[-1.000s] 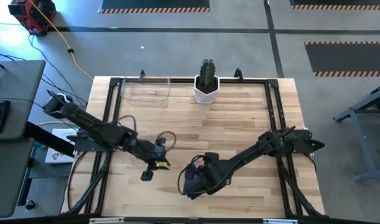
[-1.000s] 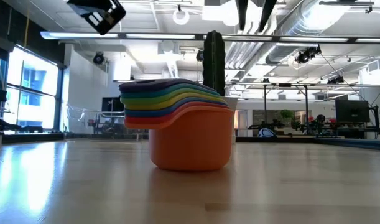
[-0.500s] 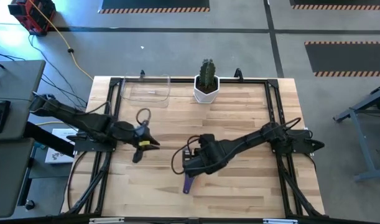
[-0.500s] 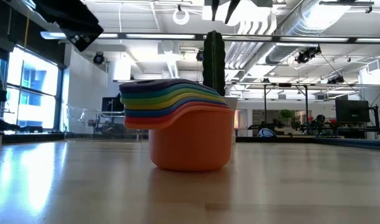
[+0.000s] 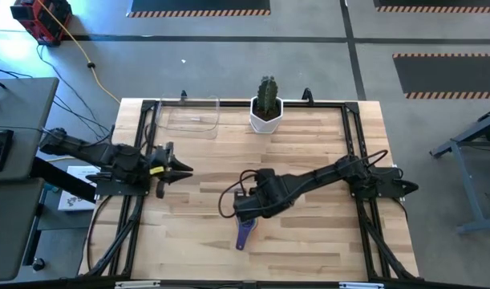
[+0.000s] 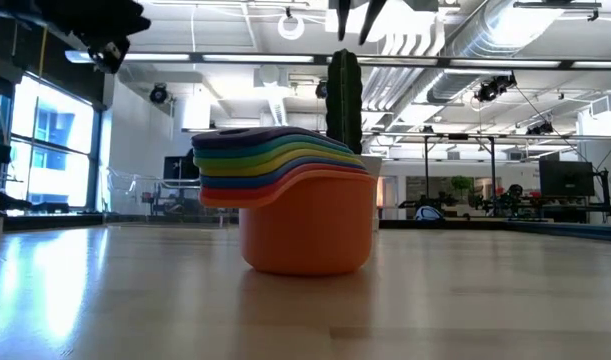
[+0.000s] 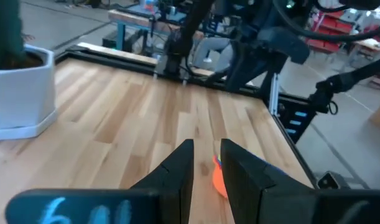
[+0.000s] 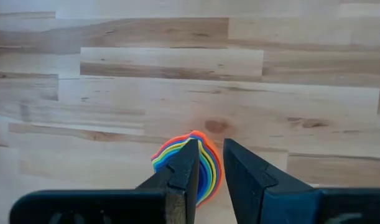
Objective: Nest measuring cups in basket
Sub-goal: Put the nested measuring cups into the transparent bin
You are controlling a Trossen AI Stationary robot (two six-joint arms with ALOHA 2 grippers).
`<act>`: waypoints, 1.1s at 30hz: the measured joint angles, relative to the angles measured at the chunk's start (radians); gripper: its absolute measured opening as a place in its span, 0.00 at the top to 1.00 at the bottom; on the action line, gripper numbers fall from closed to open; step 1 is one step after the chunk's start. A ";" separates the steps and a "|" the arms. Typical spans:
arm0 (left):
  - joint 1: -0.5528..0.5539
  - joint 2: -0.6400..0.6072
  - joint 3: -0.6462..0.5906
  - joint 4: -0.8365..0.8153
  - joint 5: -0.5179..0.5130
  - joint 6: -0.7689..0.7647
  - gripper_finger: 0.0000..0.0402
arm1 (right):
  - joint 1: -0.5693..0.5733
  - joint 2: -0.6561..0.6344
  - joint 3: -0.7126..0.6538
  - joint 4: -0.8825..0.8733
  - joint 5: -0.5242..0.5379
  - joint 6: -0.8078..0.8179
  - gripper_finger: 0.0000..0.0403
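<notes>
**Cups all stacked, but still out on the table and not in the tub**

Big picture first: the wooden table (image 5: pixel 309 160) has the clear basket (image 5: pixel 188 115) sitting at its far edge, just beside the white cactus pot (image 5: pixel 266 115). Well apart from it, near the front middle of the table, sits the stack of measuring cups (image 6: pixel 290 205): orange at the bottom, purple on top, the rest nested between them, resting flat on the wood.

My right gripper (image 5: pixel 246 210) is up above that stack, with the cups showing right past my fingertips (image 8: pixel 188 163) in the wrist camera. My fingers there are nearly together with just a slim gap, gripping nothing. My left gripper (image 5: pixel 174 169) is off over the left side of the table, well away from the cups; fingers look close together too, and I'm fairly sure there's nothing between them, though the angle isn't great.

Compared to a second ago: my left arm has backed off from the front middle toward the left edge, and my right gripper has lifted off the stack, so the purple handle (image 5: pixel 243 234) now shows from above.
</notes>
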 joint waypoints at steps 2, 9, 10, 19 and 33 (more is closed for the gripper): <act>0.000 -0.057 -0.037 -0.005 -0.011 -0.002 0.83 | 0.003 0.000 0.000 0.000 0.000 0.005 0.83; 0.000 -0.240 -0.157 -0.004 -0.019 -0.037 0.83 | 0.003 0.001 0.000 0.005 -0.041 0.012 0.83; 0.000 -0.263 -0.170 -0.006 -0.019 -0.037 0.83 | 0.003 0.001 0.000 0.008 -0.041 0.024 0.83; 0.000 -0.415 -0.273 0.000 -0.016 -0.062 0.83 | 0.008 0.001 0.000 0.044 -0.102 0.049 0.83; 0.000 -0.415 -0.384 0.176 0.103 0.048 0.83 | 0.010 0.002 0.000 0.104 -0.120 0.052 0.83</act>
